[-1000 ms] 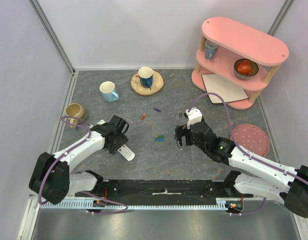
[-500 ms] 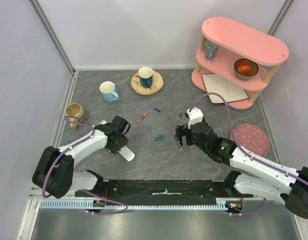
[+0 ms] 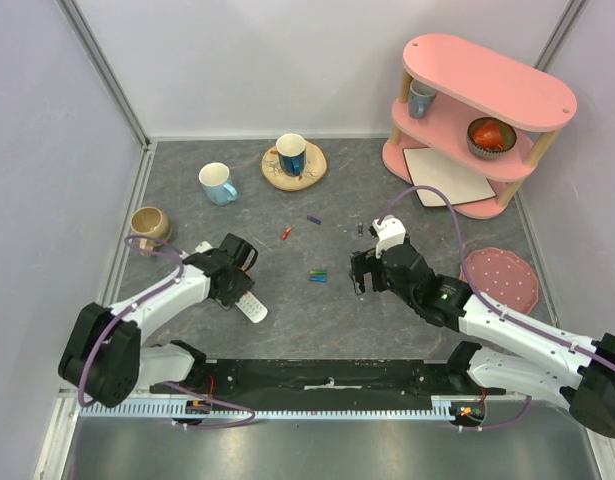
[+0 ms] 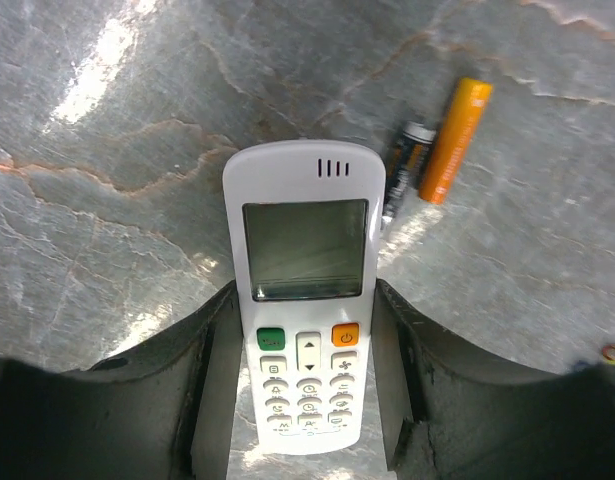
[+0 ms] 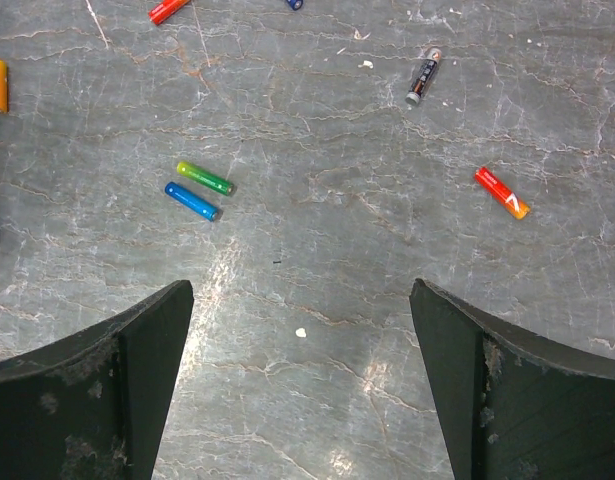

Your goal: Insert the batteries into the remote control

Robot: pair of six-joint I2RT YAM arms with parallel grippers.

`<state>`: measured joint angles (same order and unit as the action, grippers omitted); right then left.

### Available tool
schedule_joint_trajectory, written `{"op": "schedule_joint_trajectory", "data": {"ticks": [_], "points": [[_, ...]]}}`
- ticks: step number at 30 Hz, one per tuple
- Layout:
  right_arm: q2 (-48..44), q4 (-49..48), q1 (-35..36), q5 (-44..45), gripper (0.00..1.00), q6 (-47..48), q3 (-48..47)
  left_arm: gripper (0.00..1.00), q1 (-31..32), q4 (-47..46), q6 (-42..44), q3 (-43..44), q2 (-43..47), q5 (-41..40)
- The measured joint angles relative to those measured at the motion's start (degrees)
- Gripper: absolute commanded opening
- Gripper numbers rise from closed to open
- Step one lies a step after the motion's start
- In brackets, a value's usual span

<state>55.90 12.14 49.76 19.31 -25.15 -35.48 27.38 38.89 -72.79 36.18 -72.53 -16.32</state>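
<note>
The white remote control (image 4: pixel 307 300) lies face up on the table, screen and buttons showing. My left gripper (image 4: pixel 305 290) has one finger against each long side of it, shut on it. In the top view the remote control (image 3: pixel 252 306) pokes out just right of the left gripper (image 3: pixel 237 290). An orange battery (image 4: pixel 454 140) and a dark battery (image 4: pixel 407 165) lie just beside its far end. My right gripper (image 5: pixel 299 290) hovers open over bare table, short of a green battery (image 5: pixel 205 177), a blue one (image 5: pixel 191 200), a dark one (image 5: pixel 424 75) and a red-orange one (image 5: pixel 502 193).
A tan mug (image 3: pixel 149 224) stands behind the left arm. A white-blue mug (image 3: pixel 217 183) and a cup on a wooden coaster (image 3: pixel 293 158) sit at the back. A pink three-tier shelf (image 3: pixel 474 120) and a pink plate (image 3: pixel 502 278) are on the right.
The left gripper's fingers have come in from wide apart onto the remote's sides, and the left wrist has shifted slightly. The right arm has stayed put.
</note>
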Motion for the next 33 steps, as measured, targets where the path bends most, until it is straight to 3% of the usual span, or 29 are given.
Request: {"op": "schedule_joint_trajectory", "data": {"ticks": [1, 8, 11, 16, 24, 28, 33], "points": [[0.0, 0.0, 0.0, 0.0, 0.98, 0.0, 0.0, 0.02, 0.0, 0.1, 0.2, 0.0, 1.0, 0.1], [-0.6, 1.7, 0.0, -1.5, 0.98, -0.9, -1.2, 0.02, 0.0, -2.1, 6.0, 0.9, 13.8, 4.3], [-0.9, 1.2, 0.0, -4.5, 0.98, -2.5, -2.8, 0.02, 0.0, -9.3, 10.3, 0.5, 20.1, 9.8], [-1.9, -4.4, -0.1, -14.1, 0.98, -7.1, -3.6, 0.02, 0.0, -29.4, 15.8, -4.2, 28.4, 21.9], [-5.4, -25.6, -3.1, -30.0, 0.98, -20.8, 1.2, 0.02, 0.1, -62.6, 16.0, -8.1, 21.6, 40.0], [-5.0, -33.8, -4.4, -33.6, 0.98, -26.6, 4.2, 0.02, 0.2, -77.2, 13.0, -11.1, 18.5, 44.2], [-2.2, -41.7, -4.5, -36.7, 0.98, -31.2, 5.7, 0.02, 0.9, -87.4, 11.4, -11.2, 16.7, 46.9]]}}
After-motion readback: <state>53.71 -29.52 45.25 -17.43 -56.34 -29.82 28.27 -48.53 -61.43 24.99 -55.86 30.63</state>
